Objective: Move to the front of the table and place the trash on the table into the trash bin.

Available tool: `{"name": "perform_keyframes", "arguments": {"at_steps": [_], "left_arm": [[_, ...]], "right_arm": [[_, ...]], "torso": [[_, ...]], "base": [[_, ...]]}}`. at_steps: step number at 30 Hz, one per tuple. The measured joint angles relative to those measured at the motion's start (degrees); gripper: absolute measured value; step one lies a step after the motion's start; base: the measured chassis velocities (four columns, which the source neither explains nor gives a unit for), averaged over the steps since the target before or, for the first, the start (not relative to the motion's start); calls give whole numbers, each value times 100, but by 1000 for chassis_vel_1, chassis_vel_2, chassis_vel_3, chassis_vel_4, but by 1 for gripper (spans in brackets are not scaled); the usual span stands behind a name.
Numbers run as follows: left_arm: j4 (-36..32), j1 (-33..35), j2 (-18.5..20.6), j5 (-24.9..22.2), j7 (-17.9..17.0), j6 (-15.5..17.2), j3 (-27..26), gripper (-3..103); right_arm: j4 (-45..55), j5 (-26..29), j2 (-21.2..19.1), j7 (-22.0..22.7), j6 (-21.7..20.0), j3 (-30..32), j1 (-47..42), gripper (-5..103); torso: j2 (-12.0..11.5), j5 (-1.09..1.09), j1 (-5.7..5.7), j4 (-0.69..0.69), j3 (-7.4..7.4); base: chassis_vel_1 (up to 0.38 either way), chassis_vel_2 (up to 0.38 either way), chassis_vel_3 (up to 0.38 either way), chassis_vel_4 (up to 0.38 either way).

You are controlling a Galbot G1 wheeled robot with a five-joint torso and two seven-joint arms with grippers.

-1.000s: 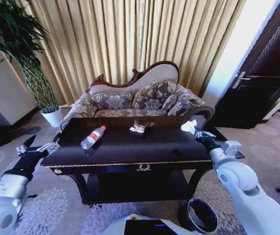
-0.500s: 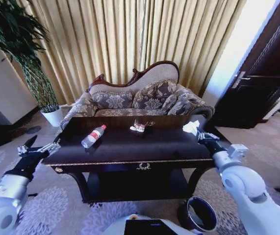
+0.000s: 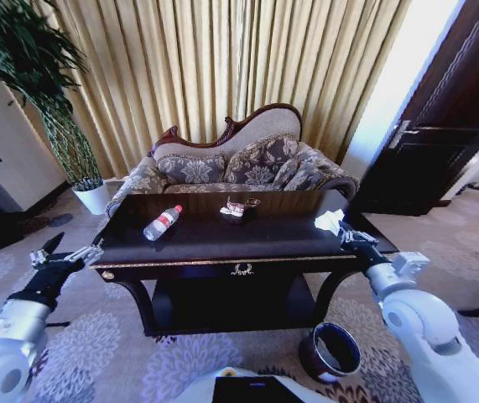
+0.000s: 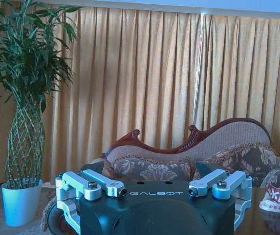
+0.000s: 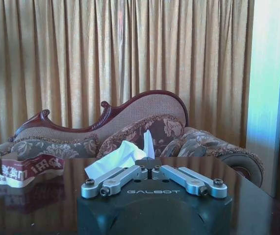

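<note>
Paper (image 3: pixel 329 221) pinched in right jaws

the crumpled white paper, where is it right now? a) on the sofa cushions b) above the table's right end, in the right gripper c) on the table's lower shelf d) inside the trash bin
b: the crumpled white paper is held above the right end of the table, in the right gripper, whose jaws are shut; the trash bin stands on the carpet below.
</note>
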Motion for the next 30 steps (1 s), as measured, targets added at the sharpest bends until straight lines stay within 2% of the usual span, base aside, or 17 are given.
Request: {"name": "perform_keyframes", "arguments": {"at_steps": [20, 26, 30], "left_arm": [[0, 33, -15, 4, 16, 1, 18, 100], [0, 25, -16, 1, 17, -1, 9, 100], [0, 23, -44, -2, 14, -7, -10, 100]], "right_arm": [[-87, -30, 174, -53, 141, 95, -250, 0], [-548, -20, 323, -387, 138, 38, -400, 0], [-1152, -238, 489, -629, 221, -110, -548, 0]], "torso": [[0, -1, 0, 0, 0], [0, 0, -1, -1, 0], [1, 0, -1, -2, -1]], "base": [[121, -110, -114, 116], [101, -98, -105, 93], [5, -26, -29, 12]]}}
